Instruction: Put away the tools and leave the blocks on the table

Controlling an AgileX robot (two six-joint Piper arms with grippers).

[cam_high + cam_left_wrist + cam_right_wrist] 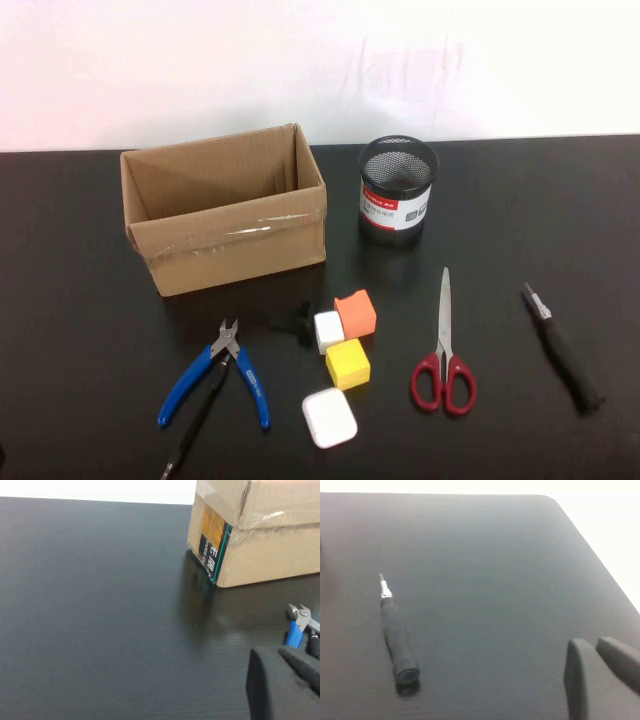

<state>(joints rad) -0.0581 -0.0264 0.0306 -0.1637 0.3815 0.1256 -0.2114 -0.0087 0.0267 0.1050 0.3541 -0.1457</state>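
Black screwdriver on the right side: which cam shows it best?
Right wrist view: the black screwdriver lies whole and large, metal tip clear, near the right gripper. High view shows it small, beside the scissors. Left wrist view misses it; left gripper faces the pliers.

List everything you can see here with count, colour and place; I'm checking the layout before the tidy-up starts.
cardboard box: 1, brown, open, back left of the table
mesh cup: 1, black, right of the box
cutting pliers: 1, blue handles, front left
screwdrivers: 2, black; one lying under the pliers, one far right
scissors: 1, red handles, right of centre
blocks: 3; orange, white, yellow, clustered at centre
white case: 1, front centre
small black object: 1, left of the white block
table: 1, matte black
left gripper: low over the table near the pliers
right gripper: low over the table beside the right screwdriver
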